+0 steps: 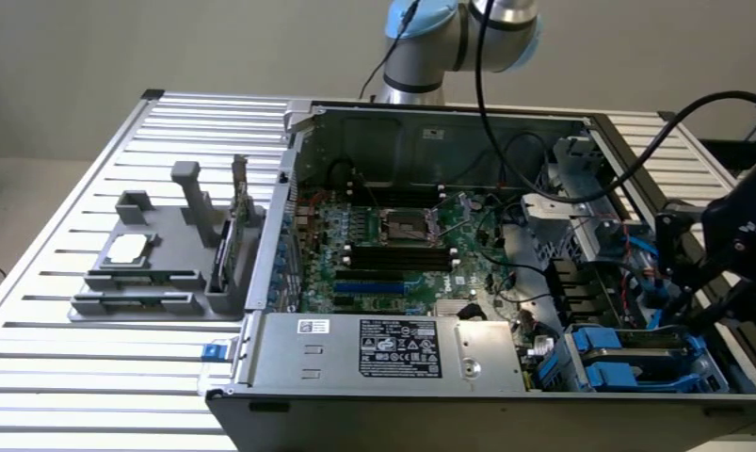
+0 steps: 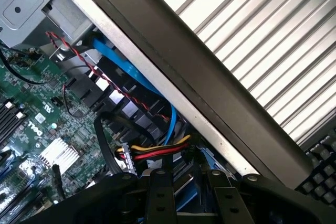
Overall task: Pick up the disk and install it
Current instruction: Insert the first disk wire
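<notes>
One open computer case (image 1: 478, 414) is sitting on one slatted counter (image 1: 76, 377). One grey fixture (image 1: 139, 303) is holding one square chip (image 1: 128, 249) and one upright card (image 1: 241, 193). One power supply (image 1: 391, 350) and one gripper (image 2: 188, 179) are showing.

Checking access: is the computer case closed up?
No, the case lies open, with the motherboard exposed inside.
</notes>
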`<state>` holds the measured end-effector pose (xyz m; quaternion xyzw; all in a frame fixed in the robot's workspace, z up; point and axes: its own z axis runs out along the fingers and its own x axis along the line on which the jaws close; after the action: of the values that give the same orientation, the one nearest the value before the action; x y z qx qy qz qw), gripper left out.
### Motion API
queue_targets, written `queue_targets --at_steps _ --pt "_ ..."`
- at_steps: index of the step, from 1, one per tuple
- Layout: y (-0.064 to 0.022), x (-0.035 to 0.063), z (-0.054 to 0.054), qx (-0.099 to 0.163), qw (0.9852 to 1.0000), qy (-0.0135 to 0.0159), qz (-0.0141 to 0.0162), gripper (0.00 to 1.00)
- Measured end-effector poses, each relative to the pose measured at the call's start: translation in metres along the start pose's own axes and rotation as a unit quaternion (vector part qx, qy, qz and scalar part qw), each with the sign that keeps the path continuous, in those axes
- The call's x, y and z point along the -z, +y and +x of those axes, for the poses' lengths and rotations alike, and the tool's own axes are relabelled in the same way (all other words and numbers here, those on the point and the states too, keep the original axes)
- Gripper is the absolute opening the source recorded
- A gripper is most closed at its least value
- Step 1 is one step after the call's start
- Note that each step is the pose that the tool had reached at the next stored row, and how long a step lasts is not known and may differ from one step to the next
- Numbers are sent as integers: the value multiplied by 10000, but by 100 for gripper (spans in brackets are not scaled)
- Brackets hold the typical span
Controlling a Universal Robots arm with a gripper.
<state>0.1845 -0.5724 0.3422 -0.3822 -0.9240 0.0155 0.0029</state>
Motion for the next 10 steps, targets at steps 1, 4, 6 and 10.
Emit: queue_targets --at_steps 1,4,6,10 --pt "5 -1 5 -5 10000 -5 5 30" --pt "23 -1 20 -13 10000 -25 26 30" --pt "31 -2 19 -14 10000 -35 35 30" --pt "40 -1 12 -19 10000 -38 51 30"
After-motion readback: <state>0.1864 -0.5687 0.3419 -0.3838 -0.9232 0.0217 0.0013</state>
